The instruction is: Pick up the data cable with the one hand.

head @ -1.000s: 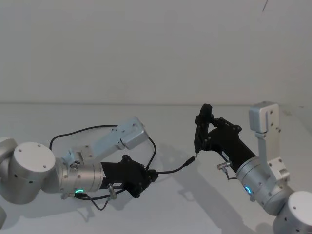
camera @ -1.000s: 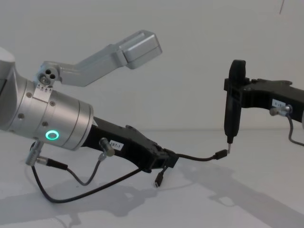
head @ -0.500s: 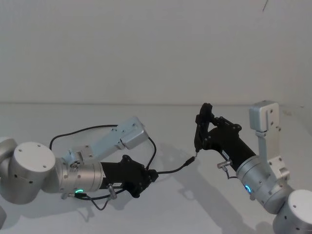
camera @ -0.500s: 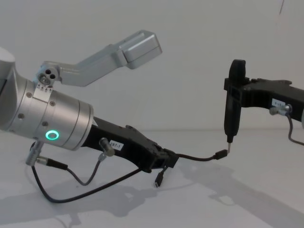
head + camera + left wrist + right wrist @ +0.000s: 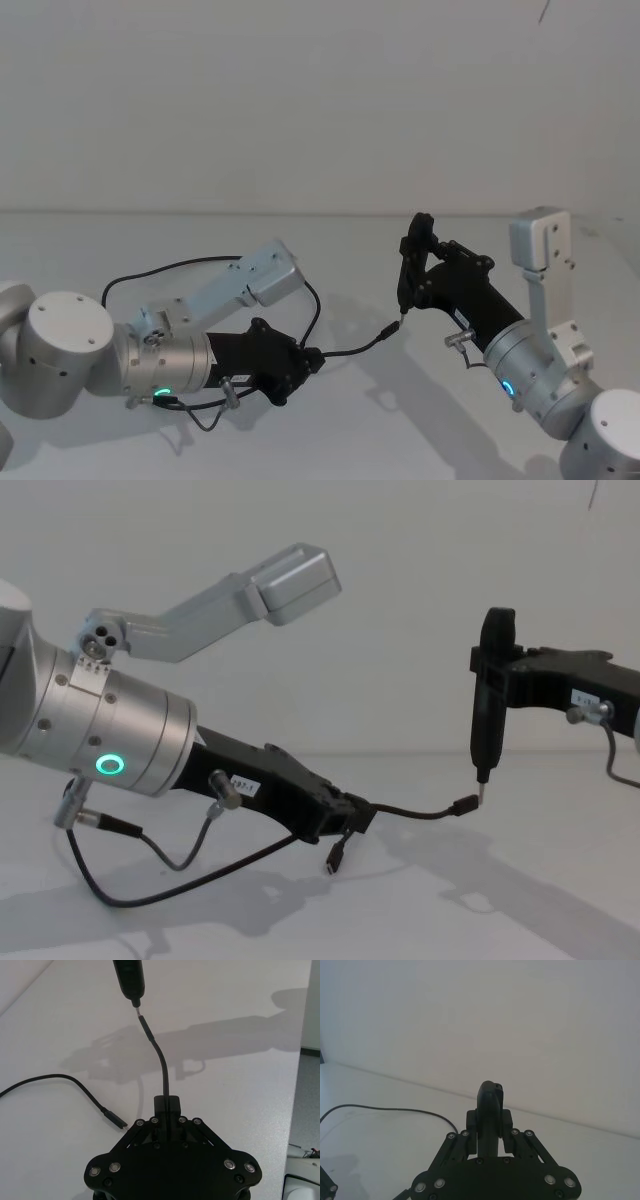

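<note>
White tabletop under both arms: the left gripper [image 5: 345, 815] is clamped on the data cable [image 5: 415, 812] near its right plug, the rest looping back left; it looks light and floppy. The right gripper [image 5: 487, 695] pinches a pen-like tool [image 5: 485, 730]

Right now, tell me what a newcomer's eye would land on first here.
First, the left gripper, low at centre-left, shut on the data cable a little way back from one plug, with that plug held out toward the right. Just beside that plug hangs the metal tip of the pen-like tool, clamped upright in the right gripper. The cable's other end lies loose on the white table.
</note>
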